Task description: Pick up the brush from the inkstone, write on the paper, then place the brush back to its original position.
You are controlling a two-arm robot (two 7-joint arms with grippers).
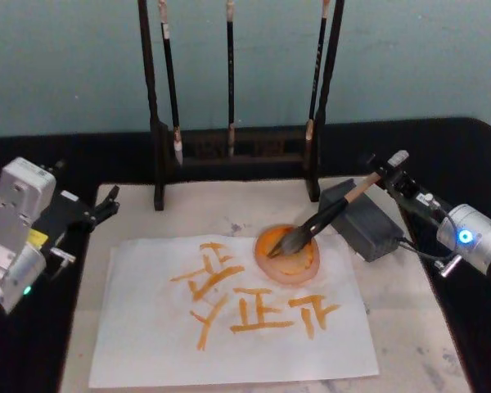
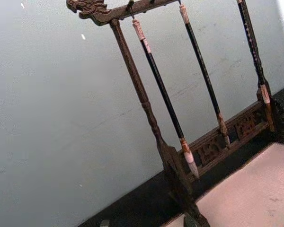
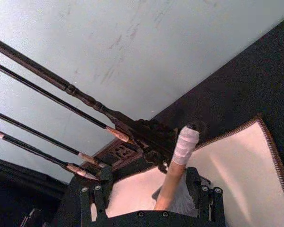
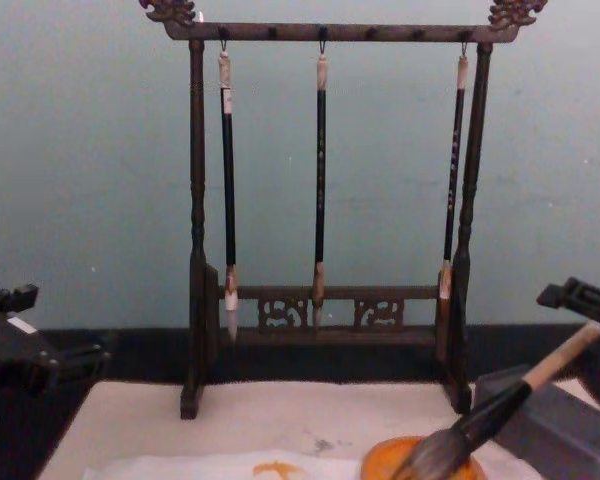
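While brush (image 1: 327, 217) leans on inkstone (image 1: 364, 223), right hand (image 1: 398, 176) sits near the mat (image 1: 409, 319) edge

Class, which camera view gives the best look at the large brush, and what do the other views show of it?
The head view: the whole brush shows, bristles in the orange dish, handle toward the right gripper. The chest view shows bristles and part of the handle; the right wrist view shows its white-wrapped handle end.

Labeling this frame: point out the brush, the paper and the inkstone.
brush (image 1: 327, 218), head view, black ferrule.
paper (image 1: 147, 327), head view, bare lower left area.
inkstone (image 1: 368, 225), head view, orange top face.
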